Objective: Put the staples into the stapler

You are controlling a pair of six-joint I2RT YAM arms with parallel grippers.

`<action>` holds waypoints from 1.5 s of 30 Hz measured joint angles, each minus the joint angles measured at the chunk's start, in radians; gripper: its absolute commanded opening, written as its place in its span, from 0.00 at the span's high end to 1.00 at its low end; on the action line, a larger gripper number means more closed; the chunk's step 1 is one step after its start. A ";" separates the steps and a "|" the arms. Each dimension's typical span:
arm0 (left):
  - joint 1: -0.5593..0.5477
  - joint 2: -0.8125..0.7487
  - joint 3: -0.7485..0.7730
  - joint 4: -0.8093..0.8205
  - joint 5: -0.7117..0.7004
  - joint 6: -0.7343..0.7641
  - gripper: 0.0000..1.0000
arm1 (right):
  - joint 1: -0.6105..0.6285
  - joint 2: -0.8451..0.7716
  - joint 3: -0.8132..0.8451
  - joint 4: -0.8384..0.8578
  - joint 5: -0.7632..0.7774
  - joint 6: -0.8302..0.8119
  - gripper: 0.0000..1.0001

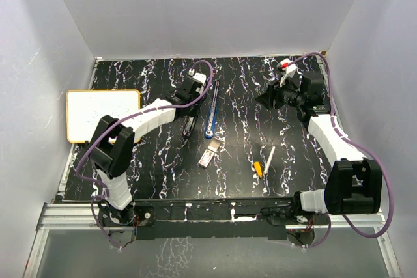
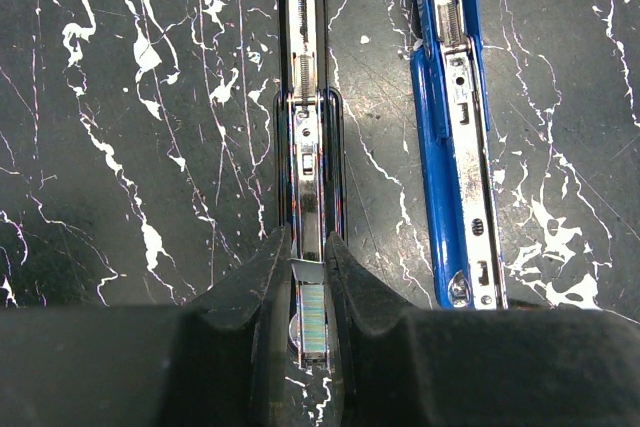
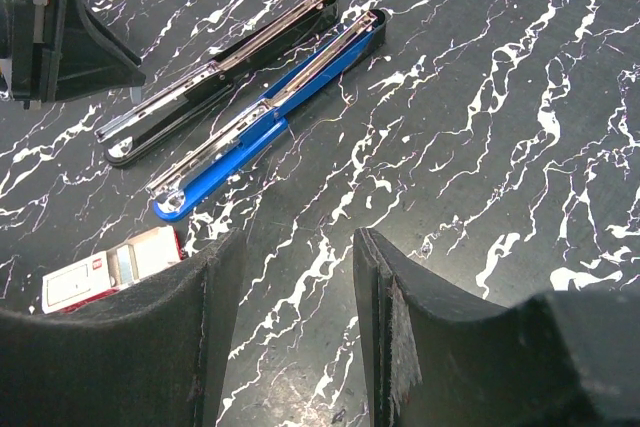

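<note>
One black stapler (image 1: 188, 127), one blue stapler (image 1: 212, 112), one staples box (image 1: 208, 157), one pen (image 1: 269, 157), one whiteboard (image 1: 103, 114).

Top view looked down on the whole table (image 1: 163, 174); left wrist, close above black stapler (image 2: 312, 157) and blue stapler (image 2: 450, 147); right wrist saw both obliquely, farther off.

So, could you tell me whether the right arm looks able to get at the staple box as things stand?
Probably yes. The right gripper is open and empty, and the staple box lies well off to its left, apart from the blue stapler, with nothing standing between them.
</note>
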 measured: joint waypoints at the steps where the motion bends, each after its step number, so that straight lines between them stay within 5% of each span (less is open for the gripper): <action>1: 0.000 0.000 0.000 0.000 0.000 0.000 1.00 | 0.000 0.000 0.000 0.001 0.000 0.000 0.51; 17: 0.000 0.019 -0.003 0.006 0.000 0.000 1.00 | -0.035 0.000 0.000 0.013 0.002 0.015 0.40; 32: 0.000 0.019 -0.020 0.010 0.000 0.000 1.00 | -0.039 0.000 0.000 0.016 0.036 0.030 0.19; 45: 0.000 0.019 -0.020 0.011 0.000 0.000 1.00 | -0.045 0.000 -0.004 0.019 0.035 0.034 0.19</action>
